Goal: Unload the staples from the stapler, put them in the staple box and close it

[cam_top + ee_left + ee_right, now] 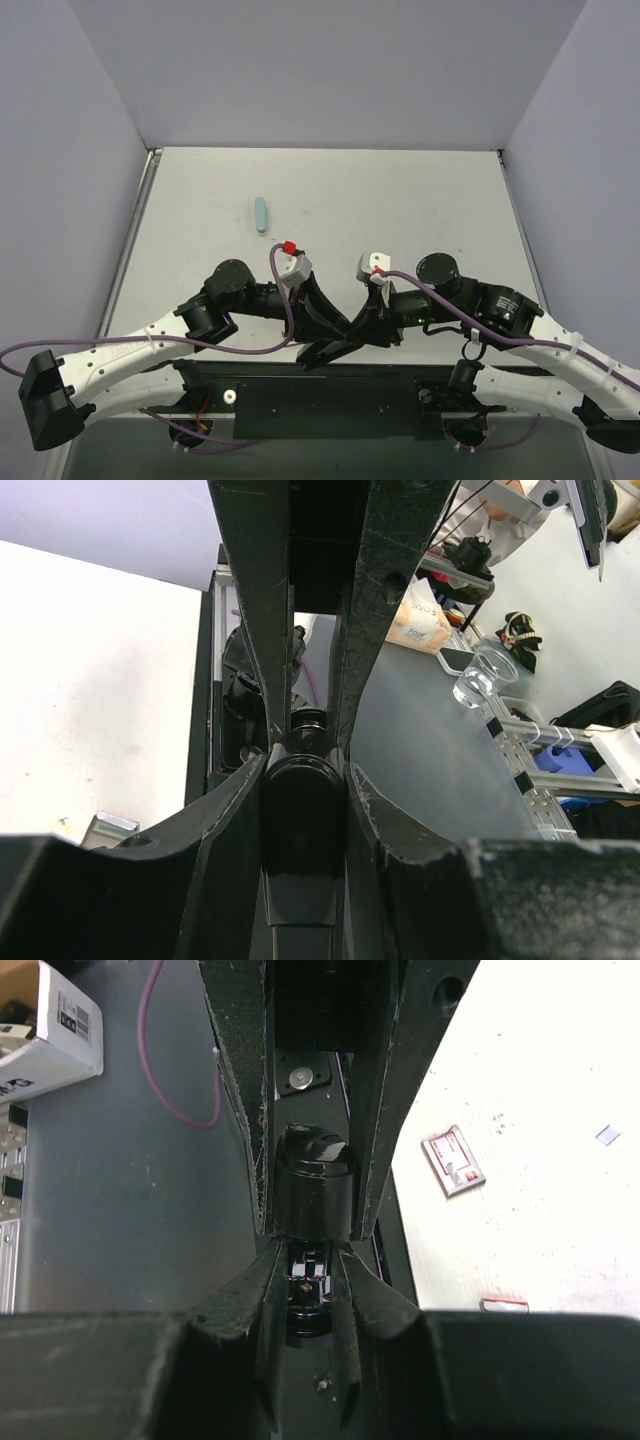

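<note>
Two black-fingered arms meet over the 6 o'clock edge of the pale grey table (420,200), seen from above. Farthest left, a small pale blue oblong piece (260,214) lies alone on the table top, at about 11 o'clock from the meeting point and well apart from both arms. Next comes the left gripper (305,770), reaching in from 9 o'clock; in its wrist view its fingers (250,630) are clamped on either side of the glossy black plastic stapler (303,830), pressing its rounded end. That stapler hangs between the two tools, high above the table's near edge. To its right, the right gripper (312,1230) comes in from 3 o'clock, and its fingers (240,1110) are closed against both flanks of the same stapler, whose domed end shows between them.
</note>
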Robot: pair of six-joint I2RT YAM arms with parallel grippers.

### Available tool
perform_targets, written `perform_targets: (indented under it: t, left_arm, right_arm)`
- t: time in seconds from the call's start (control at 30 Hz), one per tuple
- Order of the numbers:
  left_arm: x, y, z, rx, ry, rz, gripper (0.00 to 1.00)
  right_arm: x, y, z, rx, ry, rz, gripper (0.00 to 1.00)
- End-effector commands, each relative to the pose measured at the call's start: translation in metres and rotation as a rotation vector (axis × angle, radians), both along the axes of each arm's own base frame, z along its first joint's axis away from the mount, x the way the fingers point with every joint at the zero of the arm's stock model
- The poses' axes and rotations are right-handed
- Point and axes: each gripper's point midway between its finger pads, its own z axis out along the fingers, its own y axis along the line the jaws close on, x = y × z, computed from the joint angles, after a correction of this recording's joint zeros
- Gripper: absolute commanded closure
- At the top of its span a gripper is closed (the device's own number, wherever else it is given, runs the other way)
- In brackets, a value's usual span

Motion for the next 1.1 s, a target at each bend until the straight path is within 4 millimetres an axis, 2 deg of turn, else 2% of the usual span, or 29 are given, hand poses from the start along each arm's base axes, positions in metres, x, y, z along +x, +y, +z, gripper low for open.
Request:
perform_targets:
  t: [0.0, 0.33, 0.53, 0.8, 1.07]
  left_arm:
    - [-0.003, 0.013, 0.068, -0.187, -0.103, 0.038, 1.00]
    - [-0.001, 0.017, 0.077, -0.206, -0.122, 0.083, 1.00]
    - [0.000, 0.018, 0.080, -0.209, -0.127, 0.090, 1.00]
    - [0.003, 0.009, 0.074, -0.189, -0.117, 0.085, 1.00]
    - [0.015, 0.001, 0.063, -0.130, -0.109, 0.132, 1.00]
  right_arm:
    - [-0.013, -0.016, -0.018, -0.017, 0.029, -0.003, 1.00]
    - [-0.017, -0.030, -0.032, -0.007, 0.039, -0.045, 1.00]
    - [-0.020, -0.028, -0.040, 0.005, 0.065, -0.043, 1.00]
    - [-0.007, -0.023, -0.025, 0.042, 0.038, -0.107, 1.00]
    - [0.020, -0.035, -0.010, 0.046, -0.043, -0.266, 0.71]
